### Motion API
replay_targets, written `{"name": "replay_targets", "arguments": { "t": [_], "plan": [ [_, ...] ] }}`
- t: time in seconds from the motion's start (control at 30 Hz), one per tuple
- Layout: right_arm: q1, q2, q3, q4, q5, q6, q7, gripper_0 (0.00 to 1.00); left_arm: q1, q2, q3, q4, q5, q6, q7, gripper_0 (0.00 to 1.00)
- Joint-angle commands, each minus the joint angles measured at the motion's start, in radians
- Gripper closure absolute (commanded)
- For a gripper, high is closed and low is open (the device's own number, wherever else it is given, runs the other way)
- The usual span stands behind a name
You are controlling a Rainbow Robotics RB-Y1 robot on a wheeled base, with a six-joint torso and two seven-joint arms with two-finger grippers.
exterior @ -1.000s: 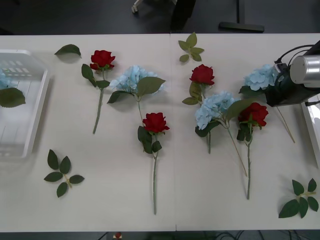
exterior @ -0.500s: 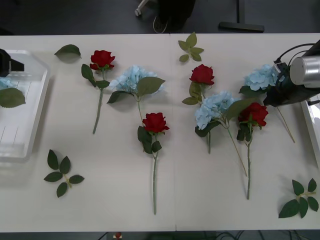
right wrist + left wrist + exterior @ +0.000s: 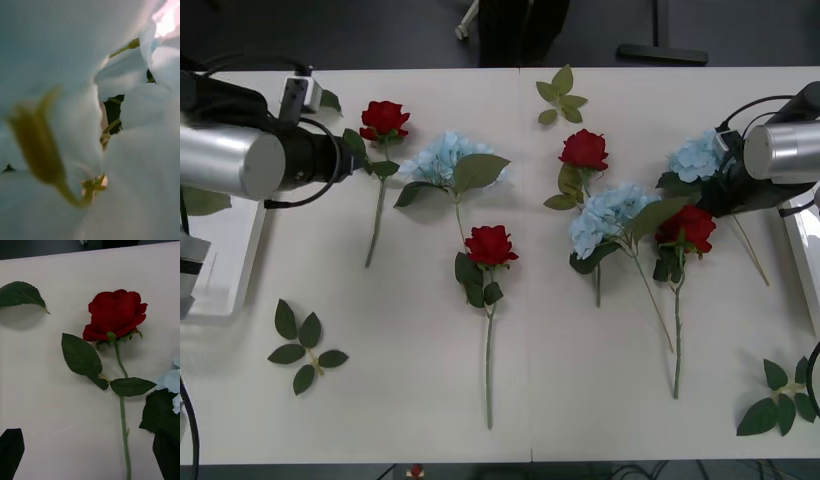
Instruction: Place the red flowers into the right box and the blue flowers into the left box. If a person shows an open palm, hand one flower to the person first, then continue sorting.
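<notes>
The left arm reaches across the left box [image 3: 220, 270], its gripper [image 3: 90, 453] spread apart above a red rose [image 3: 384, 118] on the tabletop [image 3: 580, 400]. The right arm's gripper presses into a blue hydrangea [image 3: 700, 155]; its grip cannot be told.

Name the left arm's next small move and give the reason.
Probably lower the left gripper onto the far-left red rose and close on its stem: the open fingers hover above it, nothing is held, and the rose lies loose on the table.
</notes>
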State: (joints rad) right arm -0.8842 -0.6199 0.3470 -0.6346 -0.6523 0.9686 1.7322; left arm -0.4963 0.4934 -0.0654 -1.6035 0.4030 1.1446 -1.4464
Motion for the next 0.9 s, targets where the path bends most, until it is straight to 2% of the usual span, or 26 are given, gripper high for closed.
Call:
{"name": "replay_targets", "arguments": {
  "t": [0.03, 0.13, 0.17, 0.2, 0.27, 0.3, 0.37, 0.67, 0.9],
  "plan": [
    [-0.036, 0.019, -0.006, 0.016, 0.003, -0.001, 0.032, 0.11, -0.019, -0.012, -0.059, 0.068, -0.059, -0.111, 0.023, 0.00],
    [-0.036, 0.020, -0.008, 0.016, 0.003, -0.001, 0.032, 0.11, -0.022, -0.021, -0.082, 0.123, -0.076, -0.189, 0.034, 0.00],
    [-0.035, 0.019, -0.008, 0.016, 0.005, -0.001, 0.032, 0.18, -0.027, -0.022, -0.088, 0.142, -0.082, -0.209, 0.035, 0.00],
    [-0.036, 0.020, -0.008, 0.016, 0.008, -0.001, 0.032, 0.27, -0.034, -0.026, -0.093, 0.157, -0.084, -0.221, 0.037, 0.00],
    [-0.036, 0.022, -0.008, 0.016, 0.013, -0.001, 0.032, 0.52, -0.056, -0.032, -0.100, 0.189, -0.089, -0.235, 0.037, 0.00],
    [-0.035, 0.022, -0.008, 0.016, 0.016, 0.001, 0.032, 0.71, -0.071, -0.039, -0.106, 0.209, -0.093, -0.241, 0.040, 0.00],
    [-0.035, 0.023, -0.009, 0.016, 0.016, 0.007, 0.032, 0.99, -0.100, -0.053, -0.114, 0.244, -0.104, -0.263, 0.044, 0.00],
    [-0.036, 0.023, -0.011, 0.016, 0.016, 0.015, 0.038, 1.00, -0.211, -0.107, -0.139, 0.419, -0.121, -0.391, 0.052, 0.00],
    [-0.065, 0.015, -0.049, 0.016, 0.005, 0.082, 0.055, 1.00, -0.215, -0.110, -0.160, 0.498, -0.147, -0.467, 0.047, 0.00]
  ]
}}
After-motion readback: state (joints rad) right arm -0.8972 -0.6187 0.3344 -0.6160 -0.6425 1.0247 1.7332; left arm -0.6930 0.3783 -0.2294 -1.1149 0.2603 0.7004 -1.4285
